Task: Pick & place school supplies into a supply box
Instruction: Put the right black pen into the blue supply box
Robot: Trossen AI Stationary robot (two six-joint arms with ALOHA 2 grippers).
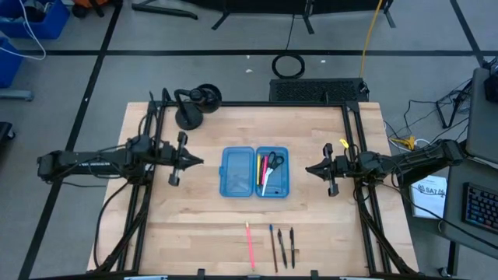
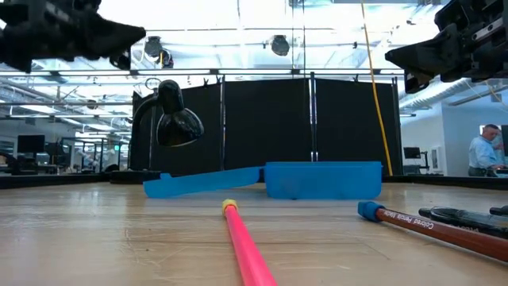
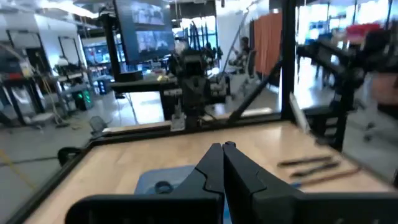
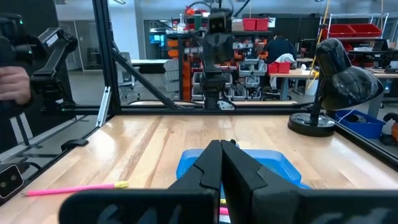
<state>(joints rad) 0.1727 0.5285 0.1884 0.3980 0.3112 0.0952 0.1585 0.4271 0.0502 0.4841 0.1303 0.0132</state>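
Observation:
The translucent blue supply box [image 1: 237,173] lies open at the table's middle. Its right half holds black-handled scissors [image 1: 274,162], a yellow pencil [image 1: 258,166] and a pink marker. Near the table's near edge, a pink marker [image 1: 250,245], a reddish-brown colored pencil and two dark pens [image 1: 288,247] lie flat side by side. My left gripper [image 1: 199,161] hovers shut, left of the box. My right gripper [image 1: 308,169] hovers shut, right of it. Both are well above the wood in the low view, with the left gripper [image 2: 141,34] and the right gripper [image 2: 389,54] holding nothing.
A black desk lamp [image 1: 198,104] stands on the far left part of the table. Black frame rails [image 1: 352,124] run along the table's sides and far edge. Bare wood [image 1: 194,225] lies between the box and the row of pens.

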